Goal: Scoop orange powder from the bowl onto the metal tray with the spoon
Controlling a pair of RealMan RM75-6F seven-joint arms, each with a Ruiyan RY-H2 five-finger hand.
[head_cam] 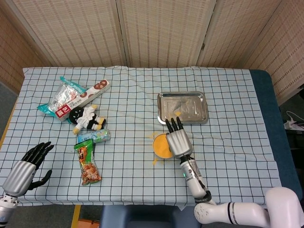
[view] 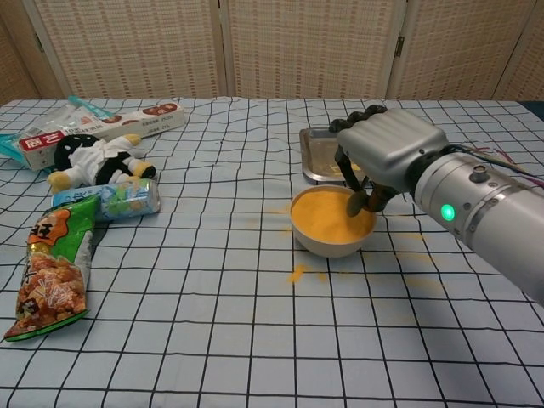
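Legible writing on snack packet

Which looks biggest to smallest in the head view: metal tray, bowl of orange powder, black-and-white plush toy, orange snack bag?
1. Rectangular metal tray, clearly largest.
2. Black-and-white plush toy and orange snack bag: too alike to rank.
3. White bowl of orange powder, smallest showing, but the right hand covers part of it.

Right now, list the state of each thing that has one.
bowl: upright, full of orange powder
metal tray: flat, a little powder in it
right hand: over the bowl, spoon tip at the powder
left hand: holds nothing, fingers apart
snack bag: lying flat
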